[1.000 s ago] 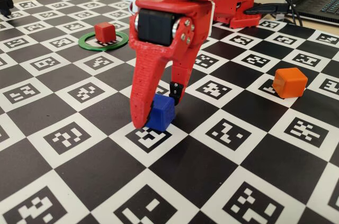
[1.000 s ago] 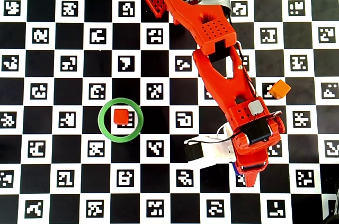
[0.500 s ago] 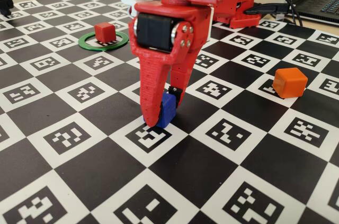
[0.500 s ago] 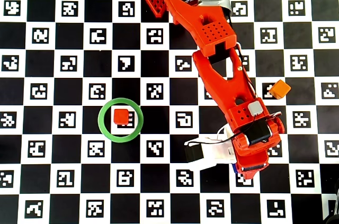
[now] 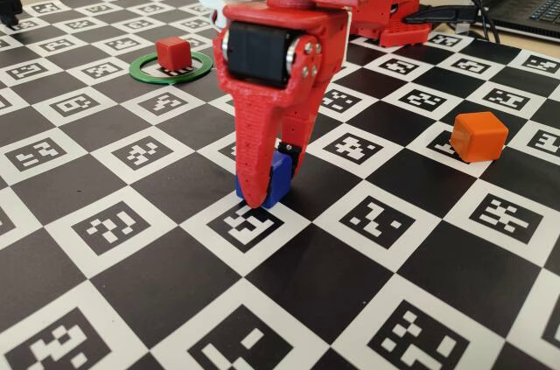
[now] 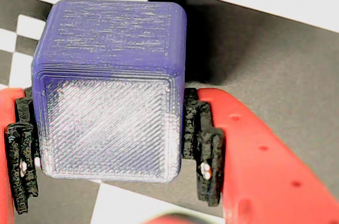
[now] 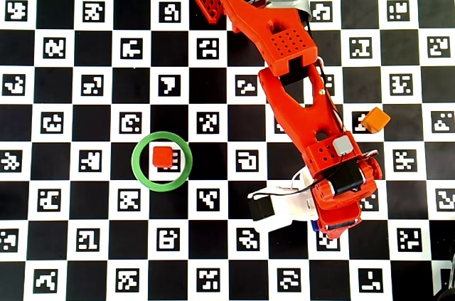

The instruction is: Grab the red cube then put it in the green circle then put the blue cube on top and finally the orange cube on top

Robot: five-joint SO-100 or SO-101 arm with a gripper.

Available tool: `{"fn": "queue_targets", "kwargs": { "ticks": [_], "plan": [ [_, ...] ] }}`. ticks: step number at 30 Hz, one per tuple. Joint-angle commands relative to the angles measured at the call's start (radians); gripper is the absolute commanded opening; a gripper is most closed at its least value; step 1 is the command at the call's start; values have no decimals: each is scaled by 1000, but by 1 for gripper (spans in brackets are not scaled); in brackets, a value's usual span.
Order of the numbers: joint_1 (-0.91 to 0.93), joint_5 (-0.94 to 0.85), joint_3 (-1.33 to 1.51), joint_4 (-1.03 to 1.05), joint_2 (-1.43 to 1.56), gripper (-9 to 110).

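Down on the checkered board [image 5: 131,300], the red gripper [image 5: 267,186] squeezes the blue cube [image 5: 278,176] between its two fingers. Close up in the wrist view, the black pads [image 6: 204,144] press on both sides of the blue cube [image 6: 111,97], so the gripper [image 6: 114,144] has a firm hold on it. The cube sits low, at or just above a white square; the pictures do not show if it touches the board. From above, only a tiny bit of blue [image 7: 315,225] peeks out beside the gripper [image 7: 334,228]. The red cube [image 7: 163,156] sits inside the green circle [image 7: 139,173], well off to the left in that view. The orange cube [image 7: 375,120] lies by itself on the right side, near the arm [image 7: 298,102] but not touching it. In the fixed view the red cube [image 5: 173,52] rests in the green circle [image 5: 144,73] far back, and the orange cube [image 5: 479,136] is off to the right.
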Motion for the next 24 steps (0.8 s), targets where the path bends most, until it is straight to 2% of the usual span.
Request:
{"fn": "queue_targets", "kwargs": {
  "ticks": [1,7,24],
  "plan": [
    [-17,0,-84,20,60,4],
    [6,-21,-38,35,146,4],
    [167,-152,517,-57,693,4]
  ]
}}
